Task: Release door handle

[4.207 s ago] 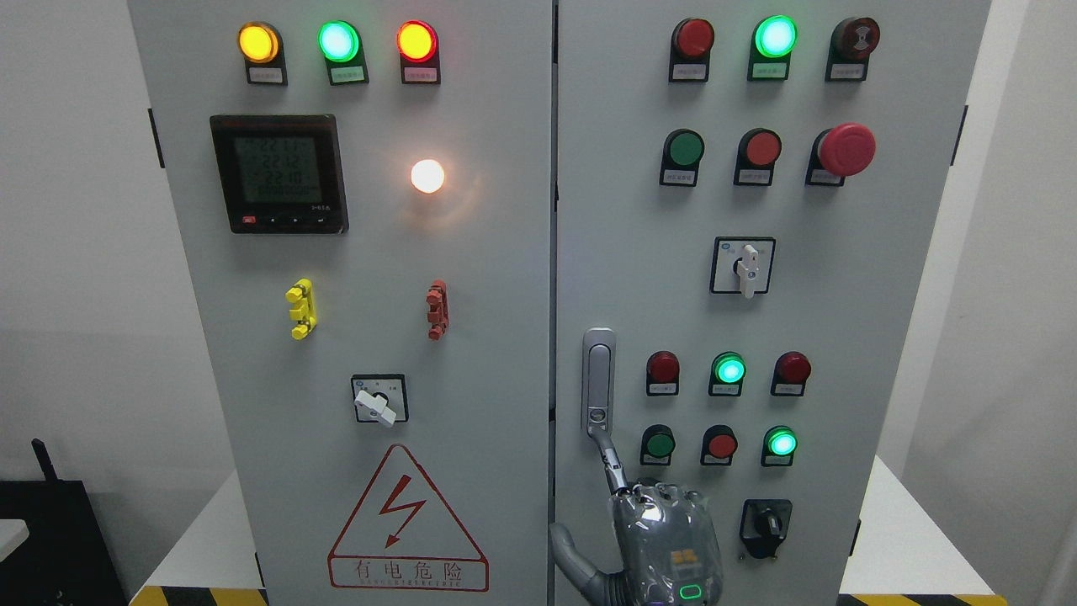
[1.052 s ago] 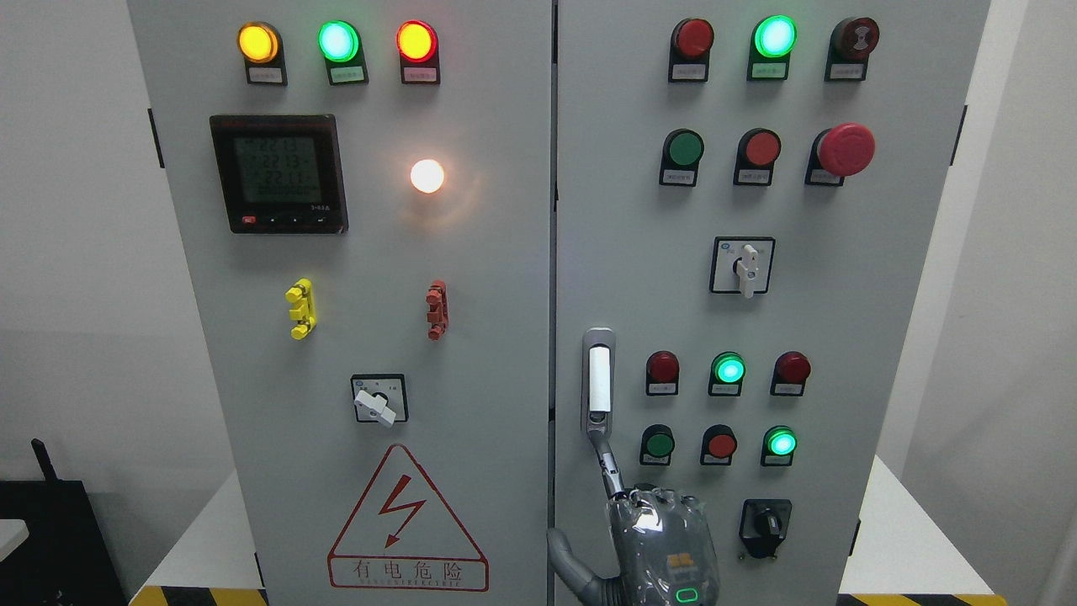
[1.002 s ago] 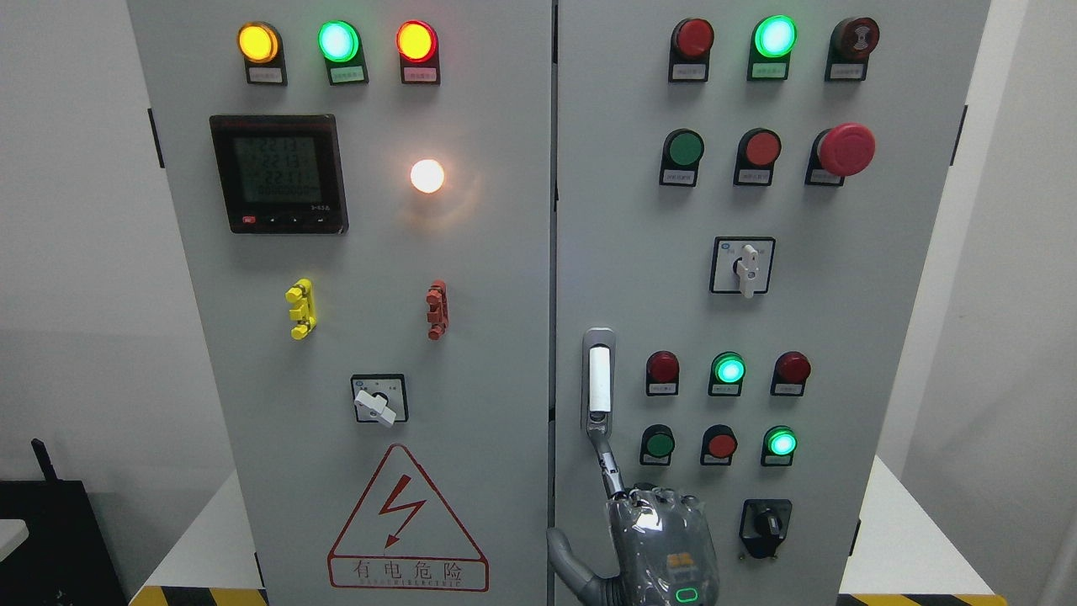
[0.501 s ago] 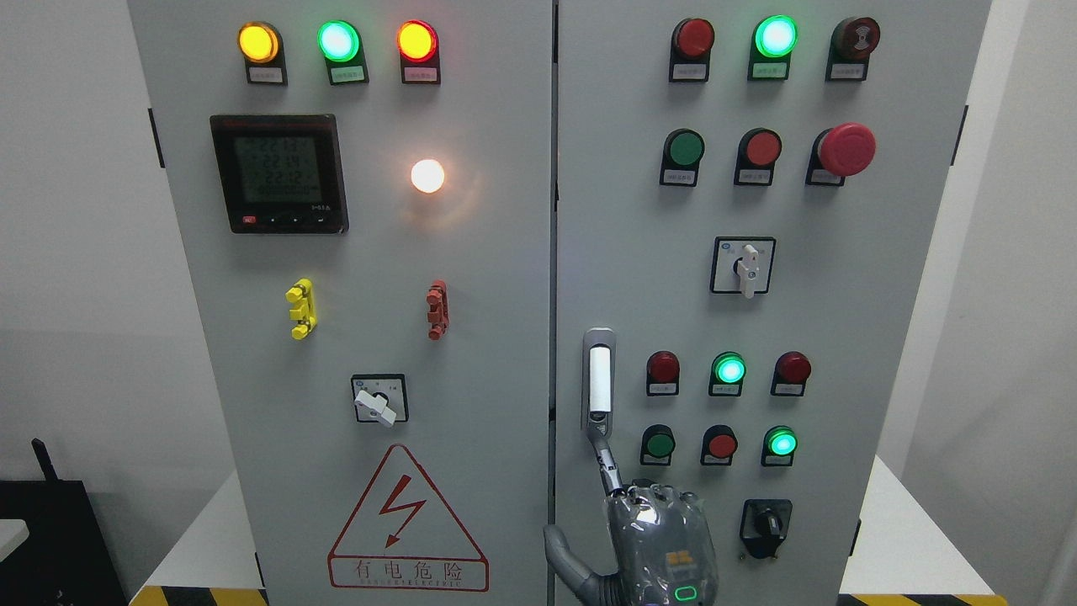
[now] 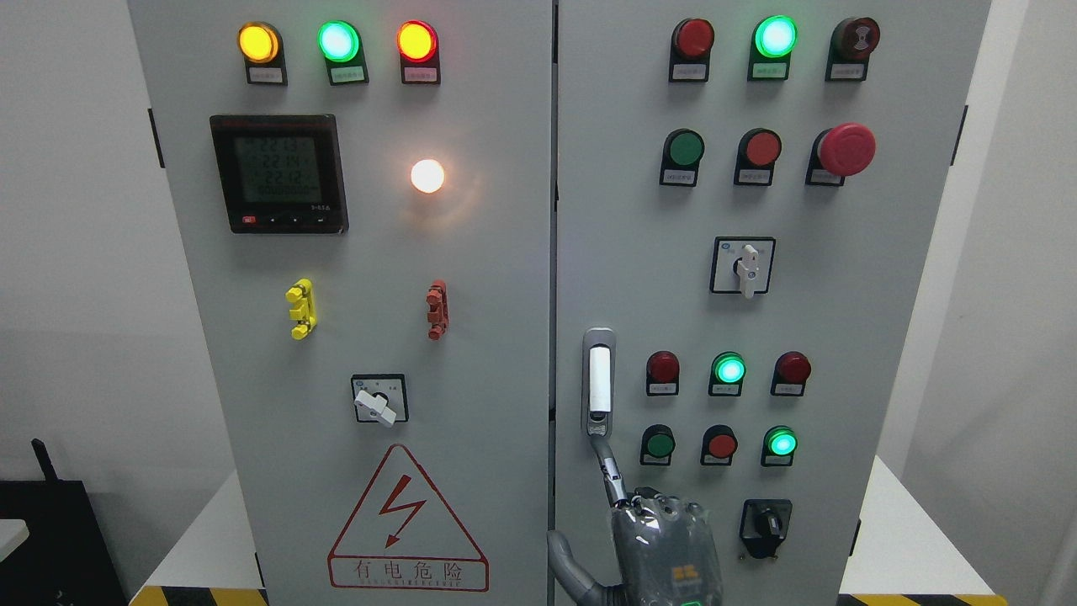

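Grey cabinet (image 5: 471,278), two doors, seam running down the middle. Door handle (image 5: 598,383) sits on the right-hand door just beside that seam, below the white rotary switch (image 5: 744,266); its white centre bar stands proud of the silver housing. Bare wall either side of the cabinet, white tabletop (image 5: 904,539) at its foot (hazard striping along the front edge). Right hand (image 5: 660,547) is directly under the handle: index finger (image 5: 607,471) extended, tip touching the handle's lower end, other fingers curled, thumb out toward the seam. Nothing grasped.
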